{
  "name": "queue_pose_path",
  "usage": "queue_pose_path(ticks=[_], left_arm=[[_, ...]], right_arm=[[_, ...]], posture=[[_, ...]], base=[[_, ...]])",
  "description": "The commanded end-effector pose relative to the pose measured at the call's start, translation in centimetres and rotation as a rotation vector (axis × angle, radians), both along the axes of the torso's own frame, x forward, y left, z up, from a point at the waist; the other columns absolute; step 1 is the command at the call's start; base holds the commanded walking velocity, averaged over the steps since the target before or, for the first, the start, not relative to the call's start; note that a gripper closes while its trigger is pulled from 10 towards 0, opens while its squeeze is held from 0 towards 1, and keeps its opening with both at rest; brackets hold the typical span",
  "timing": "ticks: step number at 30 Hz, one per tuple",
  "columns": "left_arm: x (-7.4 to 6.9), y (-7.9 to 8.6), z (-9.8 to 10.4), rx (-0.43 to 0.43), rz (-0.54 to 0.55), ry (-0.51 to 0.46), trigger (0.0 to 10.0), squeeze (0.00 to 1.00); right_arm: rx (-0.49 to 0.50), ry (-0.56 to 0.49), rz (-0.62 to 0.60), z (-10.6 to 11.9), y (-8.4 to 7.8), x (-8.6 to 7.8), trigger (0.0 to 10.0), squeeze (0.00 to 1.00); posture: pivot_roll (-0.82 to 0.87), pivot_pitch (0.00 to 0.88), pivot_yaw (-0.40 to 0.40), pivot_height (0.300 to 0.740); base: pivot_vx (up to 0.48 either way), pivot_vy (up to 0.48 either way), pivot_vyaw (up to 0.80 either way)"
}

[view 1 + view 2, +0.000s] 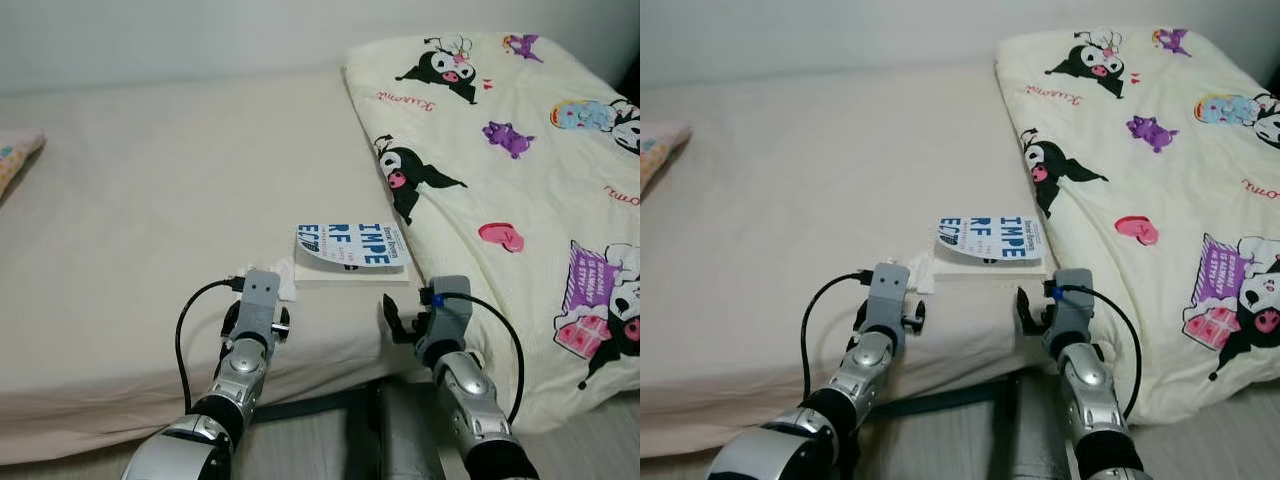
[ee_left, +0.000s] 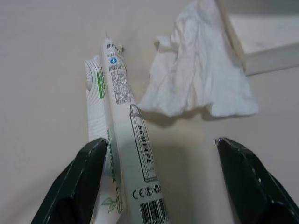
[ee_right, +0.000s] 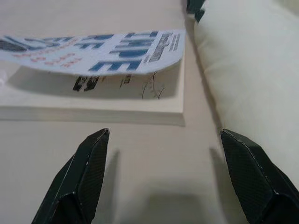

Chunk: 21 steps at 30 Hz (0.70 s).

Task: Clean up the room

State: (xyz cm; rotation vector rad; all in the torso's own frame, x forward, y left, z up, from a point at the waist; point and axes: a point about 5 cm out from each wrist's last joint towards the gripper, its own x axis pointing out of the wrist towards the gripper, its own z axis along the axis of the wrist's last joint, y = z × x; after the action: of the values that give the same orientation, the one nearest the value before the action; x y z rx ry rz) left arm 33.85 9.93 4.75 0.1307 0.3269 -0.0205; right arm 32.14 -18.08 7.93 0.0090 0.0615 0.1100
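A white book (image 1: 352, 252) with a curled blue-lettered cover lies on the beige bed sheet (image 1: 150, 220), close to the bed's front edge. Beside its left corner sits a crumpled white tissue (image 2: 201, 79). A long white wrapper (image 2: 131, 140) with a barcode and green print lies next to the tissue. My left gripper (image 1: 257, 318) hovers open just over the wrapper, one finger (image 2: 79, 186) beside it. Open too, my right gripper (image 1: 415, 320) is low over the sheet, in front of the book's near right corner (image 3: 180, 112). Neither gripper holds anything.
A thick cream duvet (image 1: 520, 180) with cartoon prints is heaped on the right of the bed, just off the book's right side. A patterned pillow (image 1: 15, 155) pokes in at the far left. A white wall runs behind the bed. The bed's front edge drops to the floor below my arms.
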Motion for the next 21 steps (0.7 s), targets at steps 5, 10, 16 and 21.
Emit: queue_pose_path(ticks=[5,10,16,21], left_arm=[[-2.0,1.6,-3.0,-0.004,0.067,0.148,0.0,0.00],[-1.9,2.2,-2.8,0.016,0.080,0.131,0.0,0.00],[-2.2,4.2,-3.3,0.066,0.119,0.136,0.0,0.00],[-3.5,7.4,-4.2,0.126,0.186,0.148,0.0,0.00]], right_arm=[[0.015,-0.032,0.037,1.2,0.8,0.0,10.0,0.00],[0.029,-0.063,0.089,2.4,1.5,0.3,10.0,0.00],[0.079,-0.105,0.231,4.5,4.2,0.8,10.0,0.00],[0.235,-0.122,0.356,5.8,7.6,1.6,10.0,0.00]], posture=[[-0.28,0.249,0.027,0.470],[-0.27,0.245,0.025,0.470],[-0.25,0.246,0.028,0.470],[-0.15,0.273,0.035,0.470]], base=[[0.000,0.000,0.00],[0.000,0.000,0.00],[0.000,0.000,0.00],[0.000,0.000,0.00]])
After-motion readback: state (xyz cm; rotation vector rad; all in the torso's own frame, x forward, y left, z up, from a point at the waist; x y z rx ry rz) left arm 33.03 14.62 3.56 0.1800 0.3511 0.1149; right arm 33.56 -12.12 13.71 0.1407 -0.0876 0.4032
